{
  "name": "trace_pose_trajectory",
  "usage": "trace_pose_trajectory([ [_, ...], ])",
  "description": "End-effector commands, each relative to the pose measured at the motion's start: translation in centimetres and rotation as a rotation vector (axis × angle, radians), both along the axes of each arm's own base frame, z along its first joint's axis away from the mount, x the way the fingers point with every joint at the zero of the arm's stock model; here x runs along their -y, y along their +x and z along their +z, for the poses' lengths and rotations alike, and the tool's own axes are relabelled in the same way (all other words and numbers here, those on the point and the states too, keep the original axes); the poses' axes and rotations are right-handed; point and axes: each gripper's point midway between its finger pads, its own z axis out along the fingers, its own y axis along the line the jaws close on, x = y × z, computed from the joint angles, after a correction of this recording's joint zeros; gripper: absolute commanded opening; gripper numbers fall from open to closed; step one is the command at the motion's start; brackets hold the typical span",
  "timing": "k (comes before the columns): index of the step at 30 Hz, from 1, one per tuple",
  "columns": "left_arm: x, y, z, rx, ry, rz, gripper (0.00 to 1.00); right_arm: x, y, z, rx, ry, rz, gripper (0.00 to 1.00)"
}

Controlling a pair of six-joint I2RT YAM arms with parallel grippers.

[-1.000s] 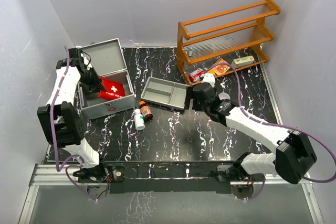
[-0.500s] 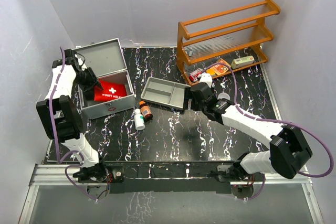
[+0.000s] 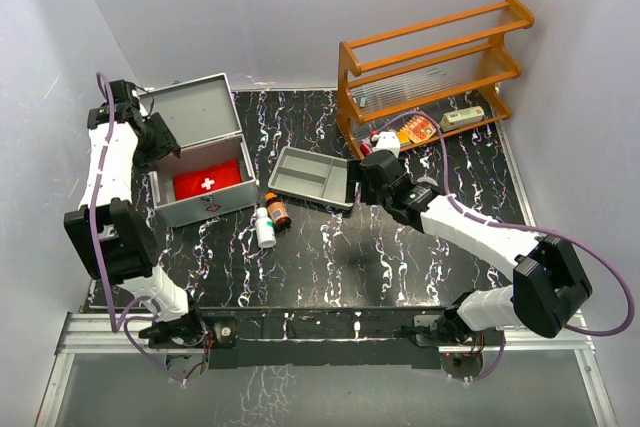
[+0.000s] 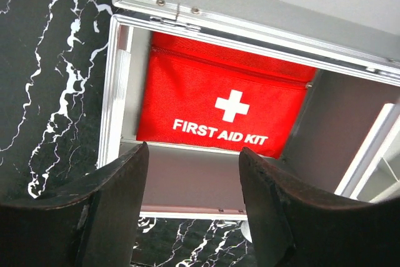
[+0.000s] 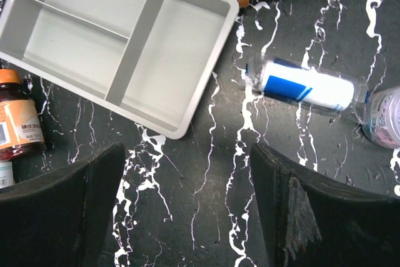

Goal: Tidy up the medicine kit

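Note:
The medicine kit [image 3: 196, 209] is a silver metal case standing open at the left, its lid [image 3: 195, 112] tipped back. A red pouch marked FIRST AID KIT [image 4: 228, 101] lies flat inside it, also seen from above [image 3: 207, 180]. My left gripper [image 3: 163, 140] hovers over the case's left edge, open and holding nothing; in the left wrist view [image 4: 194, 161] the pouch shows beyond the fingers. My right gripper [image 3: 360, 177] hangs open just right of the grey divided tray [image 3: 313, 177], over bare tabletop [image 5: 187, 154].
An amber bottle [image 3: 277, 210] and a white bottle [image 3: 264, 228] lie just right of the case, by its front corner. A clear tube with a blue-and-white label [image 5: 306, 85] lies right of the tray [image 5: 169, 48]. The orange wooden rack [image 3: 430, 67] at the back right holds packets.
My left gripper has opened and let go of the red pouch, which now lies flat in the case, then pulled back up and left. My right gripper moved slightly toward the tray.

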Motion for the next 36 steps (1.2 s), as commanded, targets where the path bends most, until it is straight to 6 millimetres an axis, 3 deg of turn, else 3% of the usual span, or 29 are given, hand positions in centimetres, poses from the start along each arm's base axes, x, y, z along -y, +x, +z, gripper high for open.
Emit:
trace_pose_trajectory([
  [1, 2.1, 0.7, 5.8, 0.2, -0.009, -0.097, 0.6, -2.1, 1.7, 3.6, 0.086, 0.055, 0.072, 0.79],
  [9, 9.7, 0.5, 8.6, 0.311, -0.041, -0.269, 0.66, -6.5, 1.1, 4.2, 0.037, 0.129, 0.225, 0.8],
  [14, 12.4, -1.2, 10.7, 0.445, -0.123, -0.303, 0.69, -11.3, -0.3, 3.3, 0.008, 0.161, 0.316, 0.8],
  [19, 13.2, -3.5, 12.0, 0.495, -0.122, -0.331, 0.73, -16.7, -1.9, 1.7, -0.042, 0.176, 0.393, 0.77],
  [24, 13.4, -5.1, 12.2, 0.502, -0.137, -0.312, 0.73, -20.4, -2.0, -0.5, -0.097, 0.163, 0.424, 0.71],
  [29, 13.9, -6.1, 11.9, 0.498, -0.173, -0.311, 0.73, -21.8, -1.3, -2.0, -0.131, 0.127, 0.417, 0.68],
  [36, 14.2, -6.3, 12.2, 0.505, -0.179, -0.316, 0.73, -21.8, -1.2, -4.3, -0.172, 0.08, 0.417, 0.65],
])
